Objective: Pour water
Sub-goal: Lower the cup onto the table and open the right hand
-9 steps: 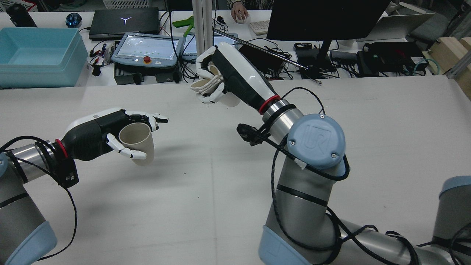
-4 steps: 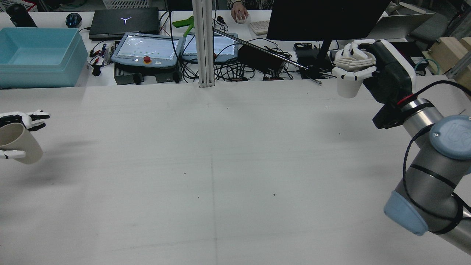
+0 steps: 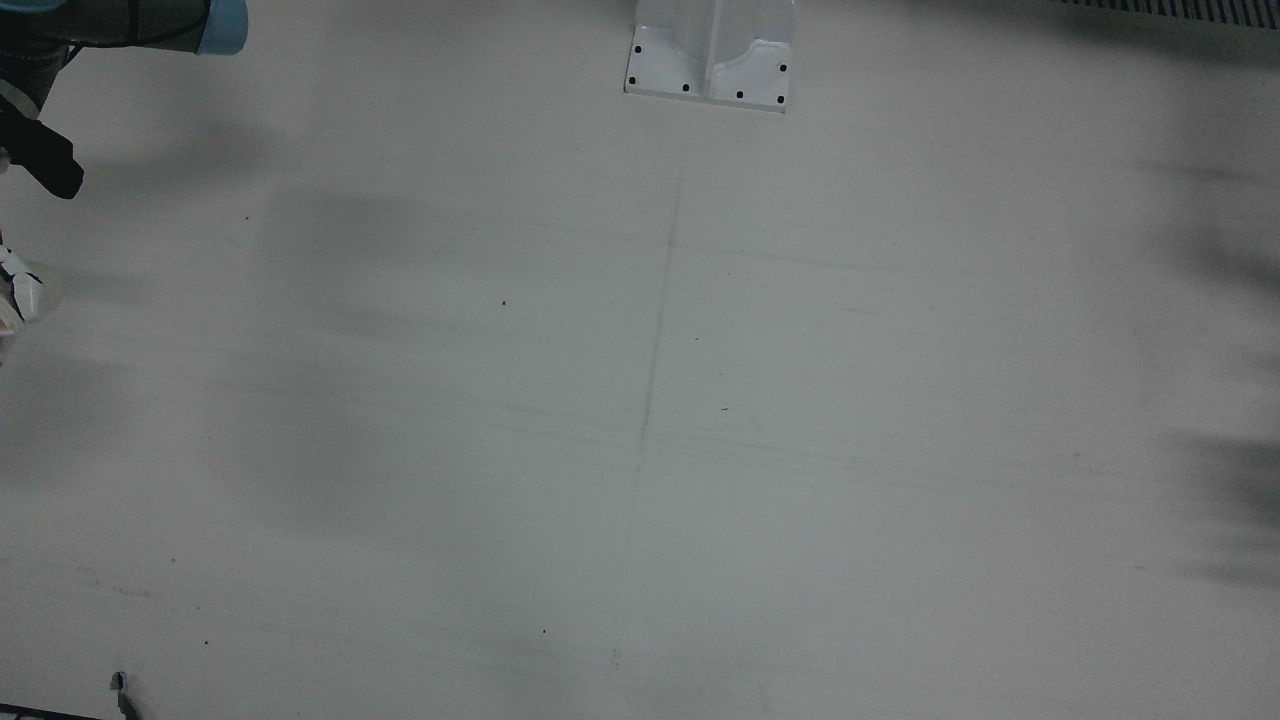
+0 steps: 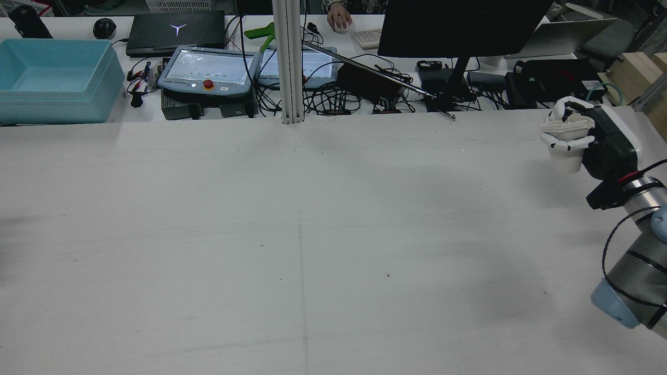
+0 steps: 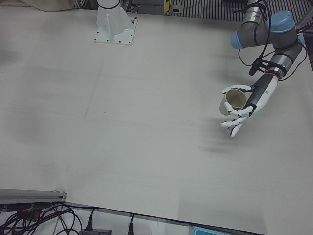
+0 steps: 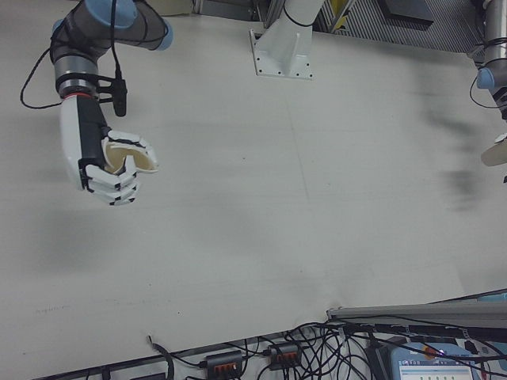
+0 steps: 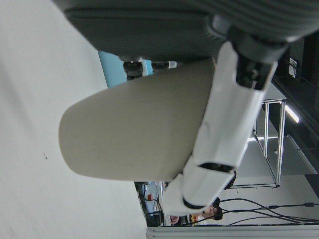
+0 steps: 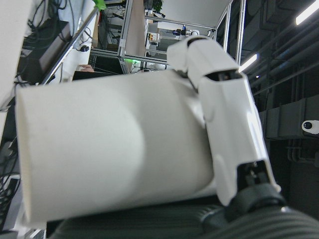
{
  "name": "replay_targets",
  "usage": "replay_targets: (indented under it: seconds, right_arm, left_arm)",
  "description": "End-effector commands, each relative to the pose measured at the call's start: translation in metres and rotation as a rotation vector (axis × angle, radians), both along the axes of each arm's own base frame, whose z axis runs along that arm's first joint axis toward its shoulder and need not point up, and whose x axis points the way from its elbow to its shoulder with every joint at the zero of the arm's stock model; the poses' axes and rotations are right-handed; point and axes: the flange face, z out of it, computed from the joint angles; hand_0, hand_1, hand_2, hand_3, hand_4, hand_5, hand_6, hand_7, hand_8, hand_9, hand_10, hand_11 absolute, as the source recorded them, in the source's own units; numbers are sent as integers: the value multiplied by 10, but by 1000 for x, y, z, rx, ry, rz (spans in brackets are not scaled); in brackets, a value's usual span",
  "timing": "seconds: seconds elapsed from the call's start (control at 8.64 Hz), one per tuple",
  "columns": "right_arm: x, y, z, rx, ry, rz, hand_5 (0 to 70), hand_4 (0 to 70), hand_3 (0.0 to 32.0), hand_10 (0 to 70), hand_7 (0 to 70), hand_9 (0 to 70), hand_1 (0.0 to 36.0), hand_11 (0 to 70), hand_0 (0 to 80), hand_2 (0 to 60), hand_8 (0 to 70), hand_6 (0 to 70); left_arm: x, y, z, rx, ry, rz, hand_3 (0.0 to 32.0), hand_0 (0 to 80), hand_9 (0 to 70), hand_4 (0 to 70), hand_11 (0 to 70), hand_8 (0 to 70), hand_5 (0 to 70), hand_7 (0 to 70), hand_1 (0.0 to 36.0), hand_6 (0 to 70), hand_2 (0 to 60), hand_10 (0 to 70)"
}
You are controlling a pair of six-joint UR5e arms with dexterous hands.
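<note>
Two robot hands, each holding a paper cup above the white table point(image 4: 292, 234).
Left hand point(image 5: 247, 105) grips a beige cup point(image 5: 234, 101) at one edge; right hand point(image 4: 583, 138) clasps a white cup point(image 4: 565, 159) opposite.

Left hand point(image 5: 244, 105) out of frame in the rear view. Right hand point(image 3: 18, 290) cut by the front view's edge, only fingertips showing. Cup contents can't be told: white cup point(image 4: 565, 159) rim hidden under right-hand fingers point(image 4: 568, 125). Right-front view: beige cup point(image 6: 495, 150) blurred, cut at the edge.
</note>
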Motion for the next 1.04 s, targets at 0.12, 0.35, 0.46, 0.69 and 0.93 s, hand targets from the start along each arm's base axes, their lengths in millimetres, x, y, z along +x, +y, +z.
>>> replay_targets:
  seconds: [0.12, 0.35, 0.46, 0.69, 0.93]
  right_arm:
    - [-3, 6, 154, -75, -105, 7, 561, 384, 0, 321, 497, 442, 349, 484, 800, 469, 372, 489]
    - [-8, 10, 163, -93, -117, -18, 168, 198, 124, 0, 78, 2, 121, 0, 595, 0, 55, 92]
    - [-12, 8, 160, -90, -134, -39, 103, 130, 202, 0, 18, 0, 78, 0, 573, 0, 29, 58]
    - [-10, 4, 155, -82, -146, -36, 83, 0, 320, 0, 8, 0, 39, 0, 527, 0, 10, 16]
    - [-9, -1, 145, -62, -157, -32, 107, 40, 320, 0, 30, 0, 0, 0, 475, 0, 13, 21]
  left_arm:
    - [-25, 26, 35, 30, -53, -115, 0, 797, 40, 700, 126, 35, 700, 205, 360, 149, 600, 73]
    - [-26, 28, 41, 34, -74, -133, 0, 795, 40, 700, 127, 35, 700, 200, 360, 142, 600, 74]
    - [-26, 27, 40, 44, -97, -138, 0, 800, 41, 700, 127, 36, 700, 207, 360, 145, 600, 74]
    - [-25, 31, 64, 63, -155, -143, 0, 777, 40, 700, 125, 37, 700, 209, 360, 154, 600, 73]
    - [-16, 31, 68, 74, -201, -119, 0, 781, 43, 700, 130, 39, 700, 212, 360, 157, 600, 77]
